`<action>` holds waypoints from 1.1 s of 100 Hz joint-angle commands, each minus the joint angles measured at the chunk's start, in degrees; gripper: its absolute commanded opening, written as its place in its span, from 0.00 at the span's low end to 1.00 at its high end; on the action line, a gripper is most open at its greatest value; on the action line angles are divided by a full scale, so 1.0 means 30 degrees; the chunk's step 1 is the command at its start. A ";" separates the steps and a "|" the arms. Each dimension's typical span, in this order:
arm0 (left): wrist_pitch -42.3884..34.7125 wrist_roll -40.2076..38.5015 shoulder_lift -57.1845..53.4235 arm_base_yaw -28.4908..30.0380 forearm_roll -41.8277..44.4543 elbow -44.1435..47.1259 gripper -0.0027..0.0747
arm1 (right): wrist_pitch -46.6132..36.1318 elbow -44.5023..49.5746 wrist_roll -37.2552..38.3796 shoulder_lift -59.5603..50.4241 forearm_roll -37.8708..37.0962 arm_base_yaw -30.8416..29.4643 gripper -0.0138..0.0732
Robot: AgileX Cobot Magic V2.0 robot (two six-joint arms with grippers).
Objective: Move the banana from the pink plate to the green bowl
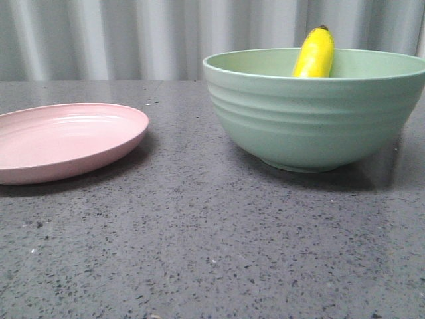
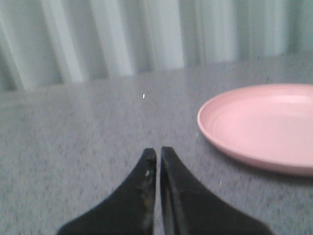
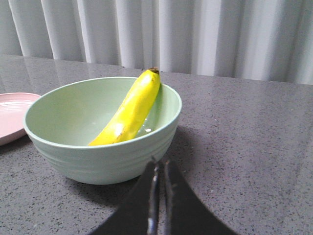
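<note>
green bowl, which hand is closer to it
Right. The right hand sits shut just outside the green bowl, which holds the banana. The left hand is shut over by the pink plate, no bowl in its view.

No arm or gripper is seen in the front view. The left gripper [image 2: 158, 152] is shown only in the left wrist view, at the bottom centre of the frame: two dark, tapered fingers [image 2: 142, 193] are brought together, with only a hairline gap left between their tips, and nothing is held between them. The right gripper [image 3: 160, 164] is shown only in the right wrist view, likewise at the bottom centre: its dark fingers [image 3: 178, 196] are pressed nearly tip to tip, and nothing is gripped.
</note>
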 commanded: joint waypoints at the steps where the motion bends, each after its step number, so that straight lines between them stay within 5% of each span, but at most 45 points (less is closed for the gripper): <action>1: 0.1421 -0.0335 -0.0560 0.0461 -0.0179 0.0180 0.01 | -0.1431 -0.0443 -0.0122 0.0283 -0.0286 -0.0069 0.08; 95: 0.2181 -0.0723 -0.0560 0.0509 0.0124 0.0180 0.01 | -0.1524 -0.0185 -0.0122 0.0283 -0.0286 -0.0137 0.08; 110: 0.2181 -0.0723 -0.0560 0.0509 0.0124 0.0180 0.01 | -0.5453 0.1792 -0.0122 0.0283 -0.0321 -0.1513 0.08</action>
